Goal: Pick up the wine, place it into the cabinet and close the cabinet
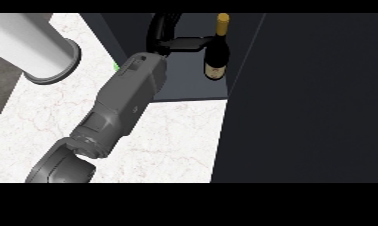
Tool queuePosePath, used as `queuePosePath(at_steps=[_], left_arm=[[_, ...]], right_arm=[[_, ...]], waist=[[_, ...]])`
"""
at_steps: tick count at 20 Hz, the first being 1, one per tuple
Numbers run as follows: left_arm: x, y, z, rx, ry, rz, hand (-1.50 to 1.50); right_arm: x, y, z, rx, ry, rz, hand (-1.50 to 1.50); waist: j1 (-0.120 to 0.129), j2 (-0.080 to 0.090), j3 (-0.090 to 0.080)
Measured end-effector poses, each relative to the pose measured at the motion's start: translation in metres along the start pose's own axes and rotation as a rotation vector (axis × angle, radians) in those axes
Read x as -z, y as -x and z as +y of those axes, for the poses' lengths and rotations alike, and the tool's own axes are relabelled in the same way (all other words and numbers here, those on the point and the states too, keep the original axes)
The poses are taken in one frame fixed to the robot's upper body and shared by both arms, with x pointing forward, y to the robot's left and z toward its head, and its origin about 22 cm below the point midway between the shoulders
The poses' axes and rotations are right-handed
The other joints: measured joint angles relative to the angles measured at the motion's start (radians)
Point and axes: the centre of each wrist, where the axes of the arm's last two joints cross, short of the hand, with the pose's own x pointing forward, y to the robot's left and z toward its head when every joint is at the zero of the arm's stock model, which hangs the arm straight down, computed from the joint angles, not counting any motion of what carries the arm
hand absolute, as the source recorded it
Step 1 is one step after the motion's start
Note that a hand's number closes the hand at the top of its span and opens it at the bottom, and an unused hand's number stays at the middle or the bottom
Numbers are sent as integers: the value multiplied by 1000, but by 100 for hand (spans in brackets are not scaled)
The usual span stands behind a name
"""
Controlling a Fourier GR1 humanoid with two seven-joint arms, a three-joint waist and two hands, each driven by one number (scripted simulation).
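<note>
The wine bottle (pixel 215 55), dark with a yellow cap and a pale label, stands upright inside the open cabinet (pixel 188 87). My left hand (pixel 176 43) is just left of the bottle at shoulder height. One digit stretches flat to the bottle's shoulder and the others arch upward over empty space. Nothing wraps the bottle, which shows in full. The grey forearm (pixel 129 95) runs from the lower left up into the cabinet's opening. My right hand does not show.
A wide dark panel (pixel 303 100), apparently the cabinet's door, fills the right side. A pale grey cylinder (pixel 37 45) lies at the upper left on the marble counter (pixel 177 140). A small green bit (pixel 116 66) peeks from behind the forearm.
</note>
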Motion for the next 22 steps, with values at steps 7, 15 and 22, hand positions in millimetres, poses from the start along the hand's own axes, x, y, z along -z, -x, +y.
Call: queuePosePath(at_steps=[7,15,22], left_arm=[[-10,6,-1,-82,60,8,-150],[-46,23,-2,-169,106,30,-150],[-94,35,-2,-214,120,61,-150]], right_arm=[[-2,1,-2,-8,22,12,-150],[-4,2,-1,-9,35,24,-150],[-5,2,-3,-24,54,26,-150]], waist=[[13,-10,0],[32,-19,0],[54,-19,1]])
